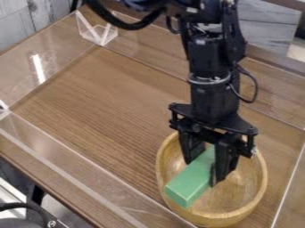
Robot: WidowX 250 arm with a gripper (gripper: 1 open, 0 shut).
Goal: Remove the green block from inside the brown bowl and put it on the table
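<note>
While the black robot arm (215,80) reaches down from the far side, its jaws (210,162) are closed around the upper, far end of the green block (187,185), pinching it between dark fingers. The block slants, its free end pointing toward the near left, and that end shows plainly while the gripped end is partly hidden by the fingers. It is within the outline of the brown bowl (265,171), toward the left side; whether its lower end touches the wood cannot be told from this angle. The bowl, round and golden-brown with a thick rim, sits at the near right of the wood-grain desk (107,107). The jaws hang over the bowl's far part and cover some of its rim. A low clear plastic wall (71,165) runs along the desk's left side, slanting toward the near edge. At the far left stands a small whitish, see-through bracket (98,30), well apart from the bowl. Black cables (27,207) show beyond the wall, at the near left.
</note>
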